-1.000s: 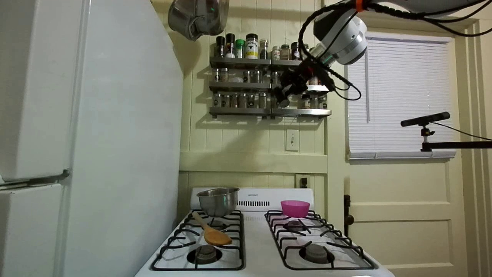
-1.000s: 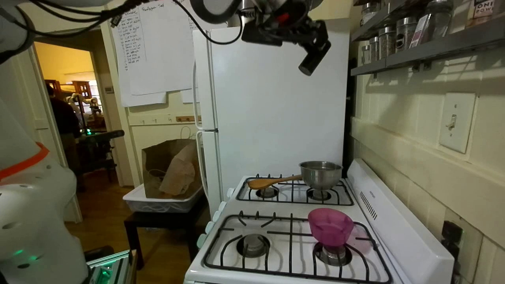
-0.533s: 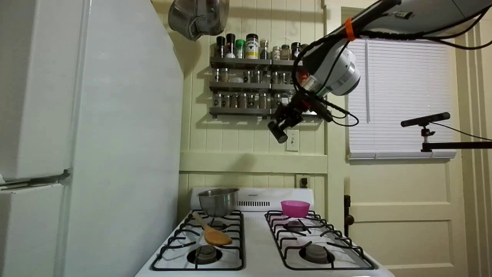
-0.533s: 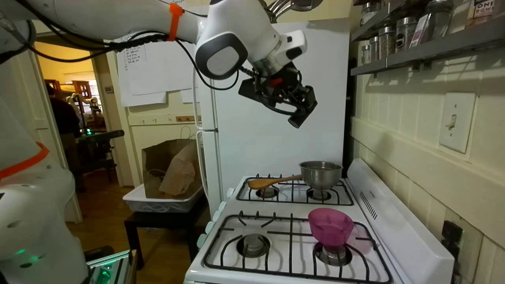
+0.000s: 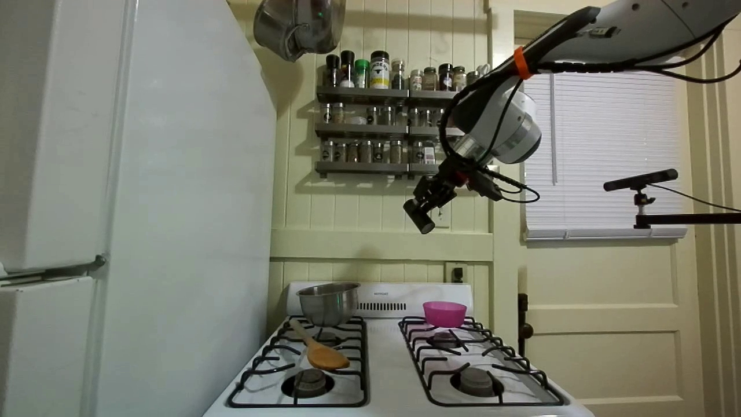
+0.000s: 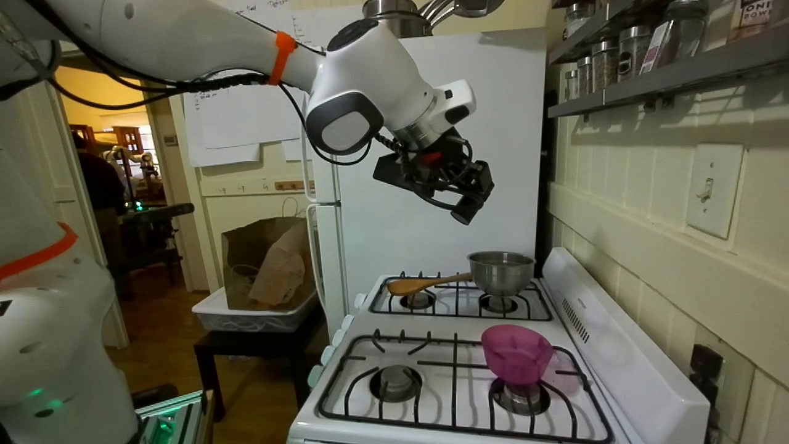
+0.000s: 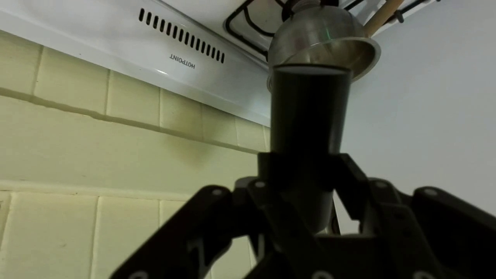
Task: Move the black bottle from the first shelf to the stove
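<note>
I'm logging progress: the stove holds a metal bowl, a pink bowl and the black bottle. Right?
Not the black bottle: both exterior views show it above the stove, held in the gripper. The metal bowl and pink bowl are on the stove.

The stove (image 7: 155,50) reads "HOTPOINT"; a container (image 6: 750,28) partly reads "ONI POW".
</note>
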`<state>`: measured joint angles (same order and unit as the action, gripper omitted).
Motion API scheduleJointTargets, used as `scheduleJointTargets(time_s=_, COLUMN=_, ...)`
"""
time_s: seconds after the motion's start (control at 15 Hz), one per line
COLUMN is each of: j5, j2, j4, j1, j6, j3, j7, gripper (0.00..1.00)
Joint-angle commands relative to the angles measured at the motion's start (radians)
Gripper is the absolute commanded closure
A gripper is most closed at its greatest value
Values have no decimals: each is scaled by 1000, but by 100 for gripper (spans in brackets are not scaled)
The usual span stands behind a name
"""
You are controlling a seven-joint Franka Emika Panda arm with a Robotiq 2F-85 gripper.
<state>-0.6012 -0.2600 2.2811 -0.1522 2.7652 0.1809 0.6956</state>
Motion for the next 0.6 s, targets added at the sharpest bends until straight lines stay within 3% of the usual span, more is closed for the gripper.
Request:
scheduleJointTargets(time_s=0.0, j5=-18, j2=23, j4=12, j1=-19, j6=71, j3=1, j7=56, gripper=81)
scheduleJointTargets(time_s=0.07, j5=-13, j2=44, j4=23, j1=-20, j6=130, j3=-10, j7=63, gripper=81)
scheduleJointTargets(time_s=0.27, j5=-169, j2=108, j4=55, j1=-114, j6=371, j3=7, j7=251, gripper=81)
scheduleJointTargets(time_s=0.4, j5=-310, j2=151, j4=54, j1=-247, j6=542, j3=49, j7=400, gripper=81)
scheduleJointTargets(time_s=0.53, j5=-313, j2=169, j4=32, j1=-346, j6=636, j3=76, j7=394, gripper=81)
